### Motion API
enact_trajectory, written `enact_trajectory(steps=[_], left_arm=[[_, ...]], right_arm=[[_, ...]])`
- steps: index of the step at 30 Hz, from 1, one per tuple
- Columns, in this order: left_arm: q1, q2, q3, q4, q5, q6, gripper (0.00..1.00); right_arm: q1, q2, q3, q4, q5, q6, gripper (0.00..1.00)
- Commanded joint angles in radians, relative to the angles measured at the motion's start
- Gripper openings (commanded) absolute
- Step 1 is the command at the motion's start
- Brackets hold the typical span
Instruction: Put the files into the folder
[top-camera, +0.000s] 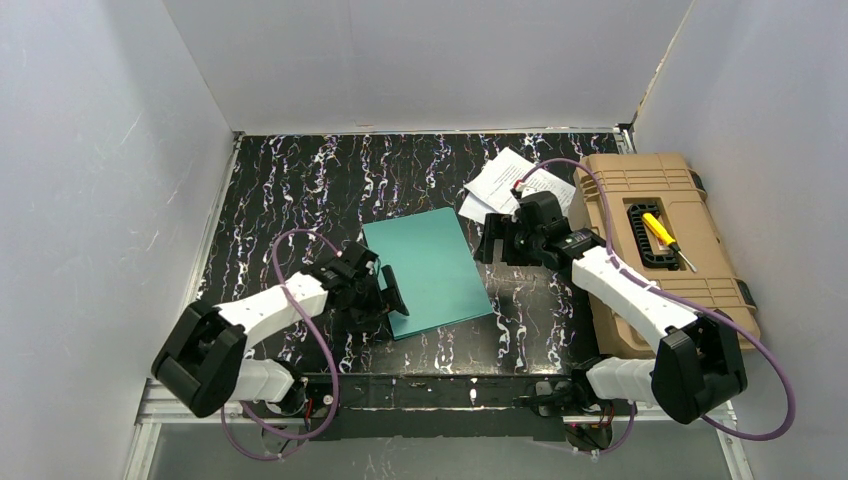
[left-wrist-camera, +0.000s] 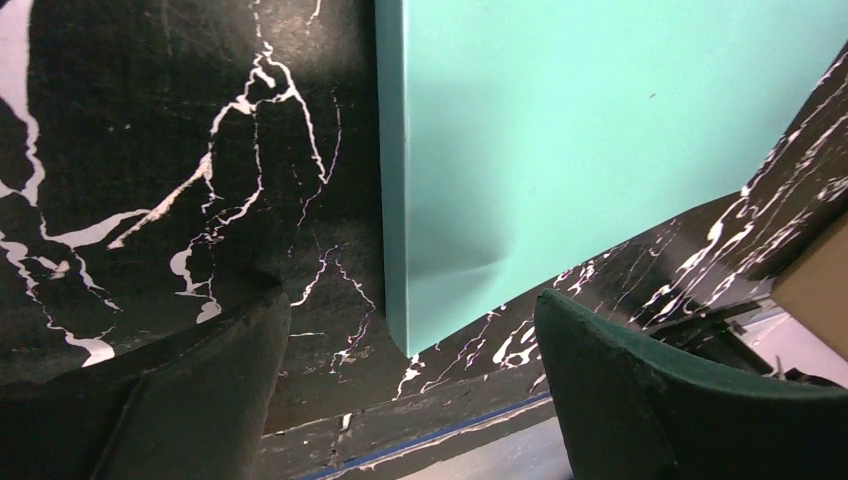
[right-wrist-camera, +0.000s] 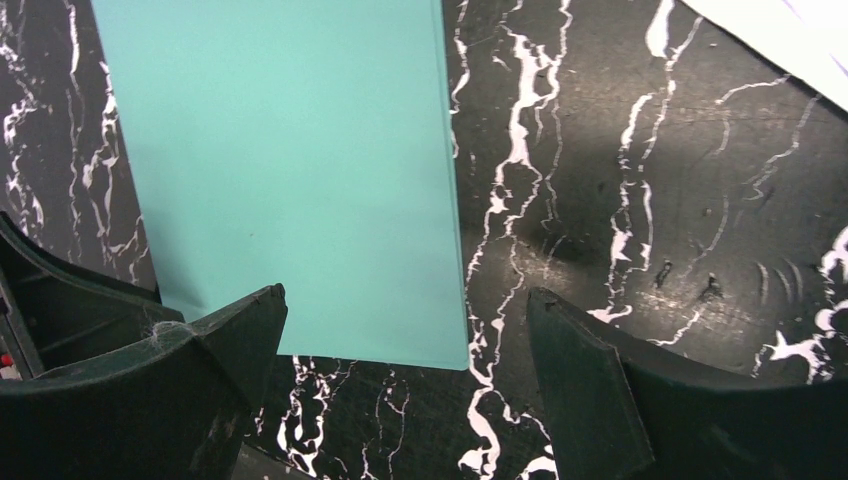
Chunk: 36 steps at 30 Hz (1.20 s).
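Note:
The teal-green folder (top-camera: 428, 270) lies closed and flat on the black marbled table, in the middle. It also shows in the left wrist view (left-wrist-camera: 580, 140) and the right wrist view (right-wrist-camera: 290, 170). The files (top-camera: 510, 180), white printed sheets, lie behind it at the back right, partly under the right arm; a corner shows in the right wrist view (right-wrist-camera: 790, 40). My left gripper (top-camera: 392, 295) is open and empty at the folder's near left corner. My right gripper (top-camera: 492, 243) is open and empty just right of the folder's right edge.
A tan plastic toolbox (top-camera: 660, 240) with a yellow-handled screwdriver (top-camera: 665, 238) on its lid stands at the right. White walls close in the table on three sides. The table's near edge (left-wrist-camera: 430, 440) is just below the left gripper.

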Motion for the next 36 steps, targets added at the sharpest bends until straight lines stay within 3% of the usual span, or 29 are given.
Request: enact_trajectory(steps=[1, 23, 36], left_arm=[[-0.001, -0.047, -0.094, 0.026, -0.071, -0.088, 0.89], [0.037, -0.113, -0.304, 0.153, -0.125, -0.179, 0.48], [0.055, -0.184, -0.408, 0.183, -0.133, -0.224, 0.34]], right_arm=[[0.024, -0.014, -0.004, 0.032, -0.036, 0.004, 0.99], [0.127, 0.024, 0.005, 0.06, -0.033, 0.035, 0.97], [0.203, 0.088, 0.024, 0.084, -0.009, 0.056, 0.97]])
